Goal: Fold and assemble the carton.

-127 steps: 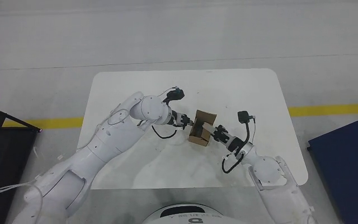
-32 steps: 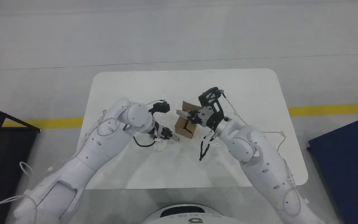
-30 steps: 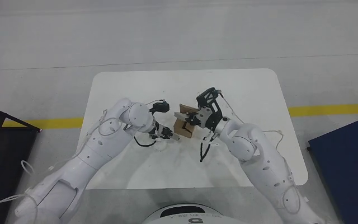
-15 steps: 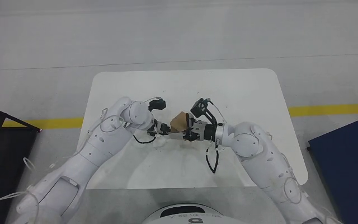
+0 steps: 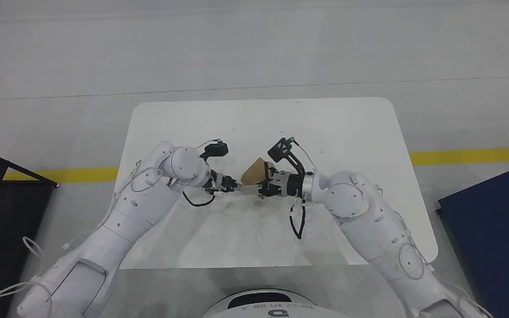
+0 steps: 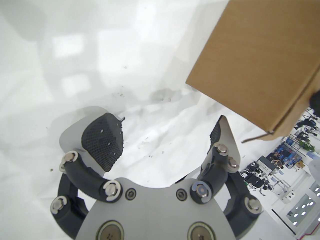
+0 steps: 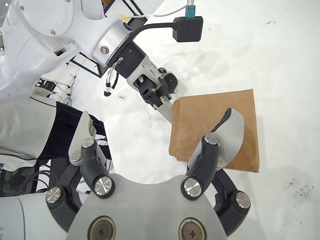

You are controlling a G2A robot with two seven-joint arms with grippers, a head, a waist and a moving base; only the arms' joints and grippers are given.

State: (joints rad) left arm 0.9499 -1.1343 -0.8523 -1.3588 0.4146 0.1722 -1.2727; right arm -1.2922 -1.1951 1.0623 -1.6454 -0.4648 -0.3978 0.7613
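Where the right end effector [image 7: 157, 126] stands: nearest in its own wrist view, jaws spread. One finger [image 7: 231, 126] is laid across the carton's broad face and the other sits out past the carton's edge. Nothing looks pinched between them.
Carton [image 7: 200, 116]: brown, opened out into a box, with layered edges at one corner. In the top view it sits just left of the frame's centre, between the two arms, and seems tipped up on the counter rather than lying flat.
Left end effector [image 6: 170, 123]: beyond the carton, jaws apart and empty. One fingertip sits just short of the carton's edge on the side away from the right arm.
Counter [image 7: 250, 38]: white and scuffed, carrying the carton mid-frame in the top view.
Step in hand: likely pressing panels together, with the right finger bearing on the face while the left waits near the far edge. A thin loose flap shows at one corner, so assembly seems unfinished.
Next move: probably calls for the left jaws to shut on that edge or nudge the flap in. The right finger would need to hold the face steady so the carton doesn't skate.
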